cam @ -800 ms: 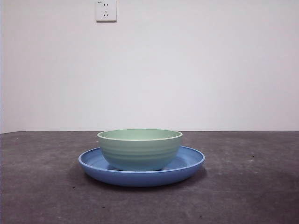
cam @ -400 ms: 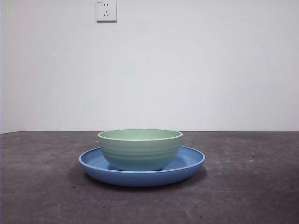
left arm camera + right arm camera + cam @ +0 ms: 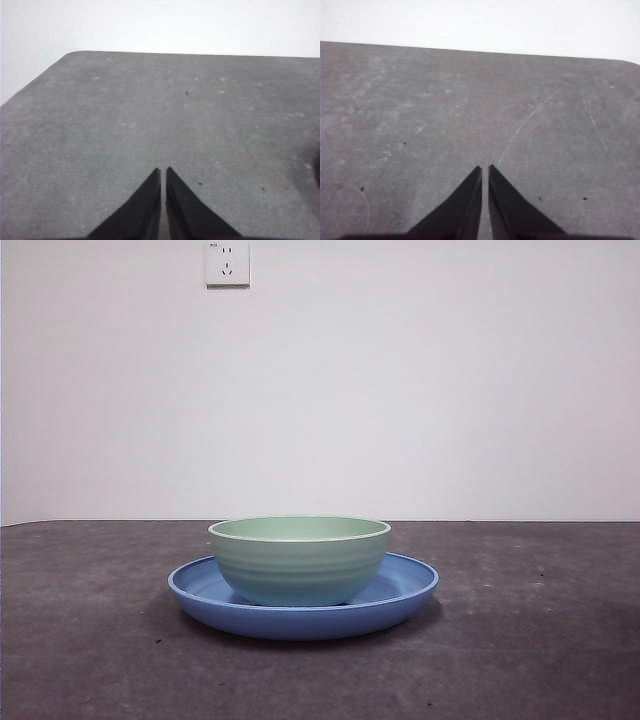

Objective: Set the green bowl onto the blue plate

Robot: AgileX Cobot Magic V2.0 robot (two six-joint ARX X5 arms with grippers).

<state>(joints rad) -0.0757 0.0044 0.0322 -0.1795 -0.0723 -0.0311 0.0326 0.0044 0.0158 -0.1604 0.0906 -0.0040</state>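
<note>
The green bowl [image 3: 300, 558] stands upright in the middle of the blue plate [image 3: 405, 590], near the centre of the table in the front view. No arm shows in that view. My left gripper [image 3: 163, 171] is shut over bare grey tabletop, with nothing between its jaws. My right gripper [image 3: 485, 169] is also shut and empty above bare tabletop. Neither wrist view shows the bowl or the plate.
The dark grey table [image 3: 90, 640] runs back to a white wall with a socket [image 3: 227, 262] high up. A rounded table corner [image 3: 70, 55] appears in the left wrist view, another table corner [image 3: 625, 62] in the right wrist view.
</note>
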